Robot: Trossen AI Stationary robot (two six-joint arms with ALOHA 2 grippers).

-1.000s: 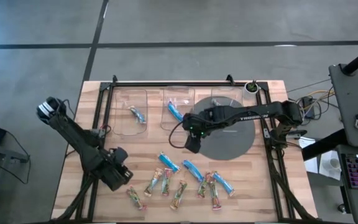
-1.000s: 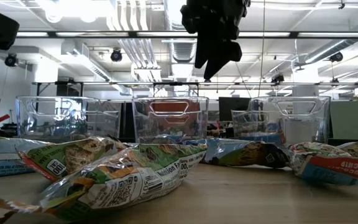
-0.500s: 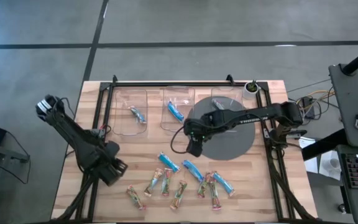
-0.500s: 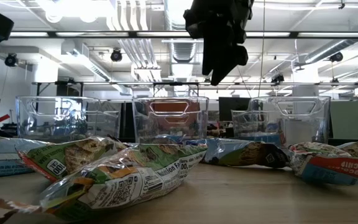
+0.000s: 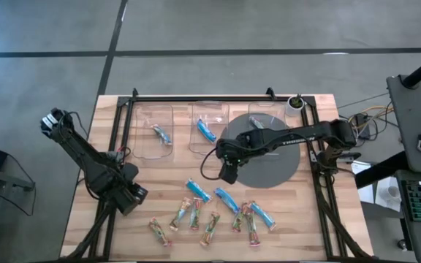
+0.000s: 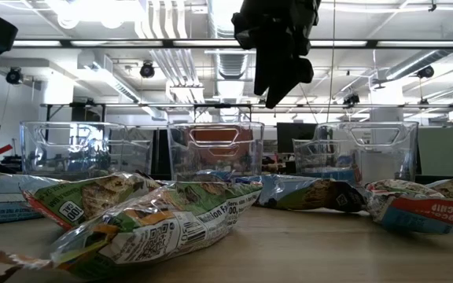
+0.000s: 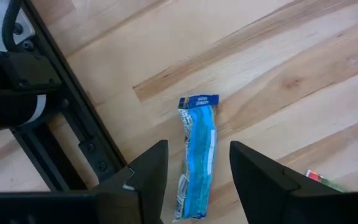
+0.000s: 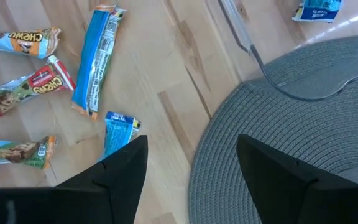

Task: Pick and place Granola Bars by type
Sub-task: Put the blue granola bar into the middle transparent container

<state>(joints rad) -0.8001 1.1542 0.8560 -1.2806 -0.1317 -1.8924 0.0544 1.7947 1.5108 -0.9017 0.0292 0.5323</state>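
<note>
While both arms hang above the pale wood-plank tabletop (image 5: pixel 86 226), nothing is gripped. Right tool (image 5: pixel 226 173) sits over the edge of a round grey woven mat (image 5: pixel 269 164), w/ fingers (image 8: pixel 120 171) spread apart & empty. Left tool (image 5: pixel 131 199) is near the tabletop's left front, fingers (image 7: pixel 151 171) apart too, a blue bar (image 7: pixel 197 165) lying flat on the wood between them in its wrist view.

Granola Bars (image 5: pixel 214 215): crinkly foil wrappers, slim oblong shape, scattered loose along the front of the tabletop. Approx 4 bright blue there, 6 or so tan/green w/ red marks; some overlap, so count is rough. Three clear plastic bins (image 5: pixel 207 120) w/ rounded corners stand in a row at the back. Left bin (image 5: pixel 148 124) holds 1 blue bar, middle bin 1 blue bar (image 5: pixel 206 130); can't tell what's in the right one.
</note>
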